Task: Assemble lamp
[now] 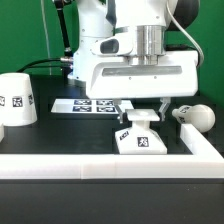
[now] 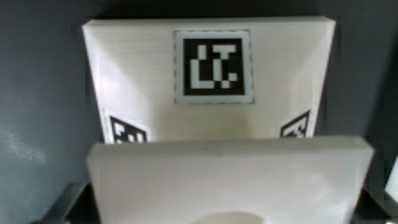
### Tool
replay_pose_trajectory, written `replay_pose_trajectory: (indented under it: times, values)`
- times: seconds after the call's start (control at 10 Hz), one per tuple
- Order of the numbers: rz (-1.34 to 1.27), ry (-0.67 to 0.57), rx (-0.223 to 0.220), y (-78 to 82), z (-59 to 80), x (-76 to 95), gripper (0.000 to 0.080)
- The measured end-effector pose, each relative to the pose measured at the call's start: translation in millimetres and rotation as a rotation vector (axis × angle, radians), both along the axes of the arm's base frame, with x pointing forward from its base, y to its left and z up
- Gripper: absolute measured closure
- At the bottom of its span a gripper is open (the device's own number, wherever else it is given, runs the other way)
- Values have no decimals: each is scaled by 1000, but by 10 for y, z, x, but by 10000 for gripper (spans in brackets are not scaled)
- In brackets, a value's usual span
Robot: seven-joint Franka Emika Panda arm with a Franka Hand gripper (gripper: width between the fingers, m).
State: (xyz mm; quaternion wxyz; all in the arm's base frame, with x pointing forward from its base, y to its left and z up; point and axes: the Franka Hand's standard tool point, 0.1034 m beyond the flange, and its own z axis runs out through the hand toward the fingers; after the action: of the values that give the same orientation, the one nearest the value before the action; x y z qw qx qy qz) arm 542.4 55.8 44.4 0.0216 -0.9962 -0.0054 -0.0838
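A low white rail (image 1: 90, 165) runs along the table's front edge, nearest the camera, and the lamp base (image 1: 138, 137) sits just behind it, tagged faces showing. The gripper (image 1: 142, 110) hangs directly above the base with its two fingers closed on the base's raised part, one on each side and, as far as I can judge, gripping it. The wrist view looks straight down on the base (image 2: 214, 150), roughly centred. The bulb (image 1: 195, 115) lies near the base, toward the exterior view's right; the shade (image 1: 15, 100) stands well apart from the base on the opposite side, and the marker board (image 1: 88, 105) lies behind the base. The risk I see is in closing: if the fingers meet the base off-centre, or one lands first, the base could twist, slide against the rail, or tip out of a shallow grip when lifted.
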Motion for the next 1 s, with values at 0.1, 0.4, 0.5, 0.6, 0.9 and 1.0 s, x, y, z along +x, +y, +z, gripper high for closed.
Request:
replay_pose_trajectory:
  times: [0.1, 0.4, 0.5, 0.6, 0.9, 1.0]
  values:
    - [5, -2, -1, 4, -2, 14, 263]
    - [35, -38, 6, 173, 4, 319, 263]
    - [44, -44, 7, 233, 3, 361, 263]
    - [56, -55, 8, 312, 3, 403, 263]
    - [60, -76, 13, 450, 4, 558, 263]
    - [59, -86, 12, 450, 6, 620, 263]
